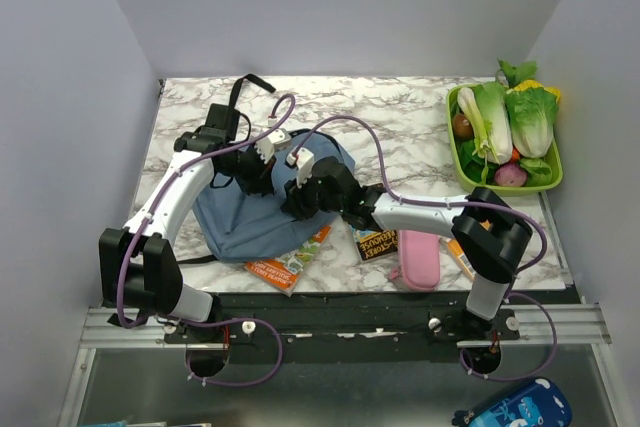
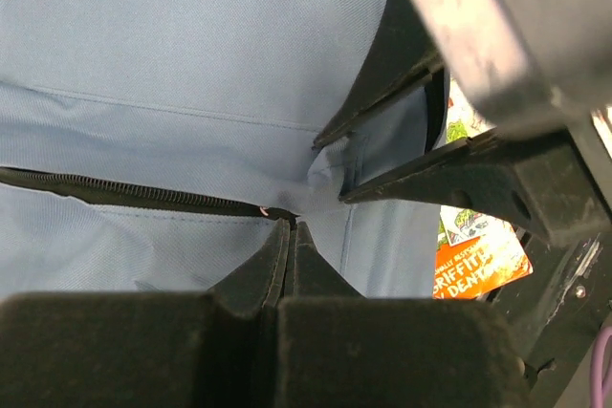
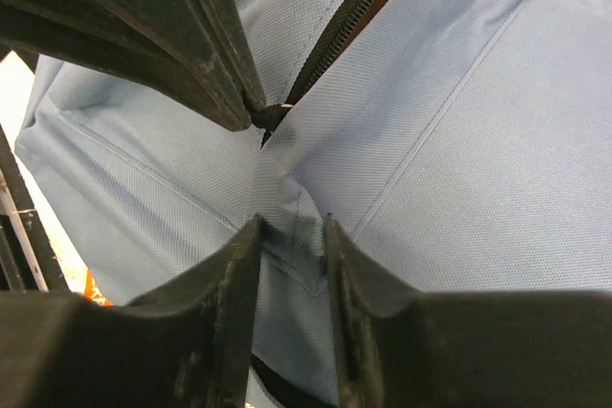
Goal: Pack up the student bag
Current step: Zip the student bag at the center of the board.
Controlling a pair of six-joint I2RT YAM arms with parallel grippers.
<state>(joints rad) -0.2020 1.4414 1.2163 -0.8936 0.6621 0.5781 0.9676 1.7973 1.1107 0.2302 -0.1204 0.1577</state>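
Evidently the step in hand is opening the soft, rounded, dusty-blue fabric student bag (image 1: 235, 227), which lies flat on the white marbled table (image 1: 400, 117), left of centre, with its black straps trailing to the far side. Nothing looks packed yet. The black toothed zip (image 2: 143, 196) runs open for part of its length and ends in closed fabric right at the tool tips.

The next move, as I judge it, calls for the two arms to work against each other. One should hold the cloth taut while the other draws the zip along its track, so the mouth gapes wide enough to take the orange-covered paperback (image 1: 290, 265) lying just near of the bag.

On the left, the left tool (image 2: 290, 228) has its fingers pressed fully together, pinching the bag at the very end of the zip. Whether it has the slider's pull tab or only the cloth beside it I cannot tell.

To its right, close by, the right tool (image 3: 292, 233) stands partly apart, its two fingers astride a puckered ridge of the same blue fabric. The cloth touches both inner faces, but a firm clamp does not show.
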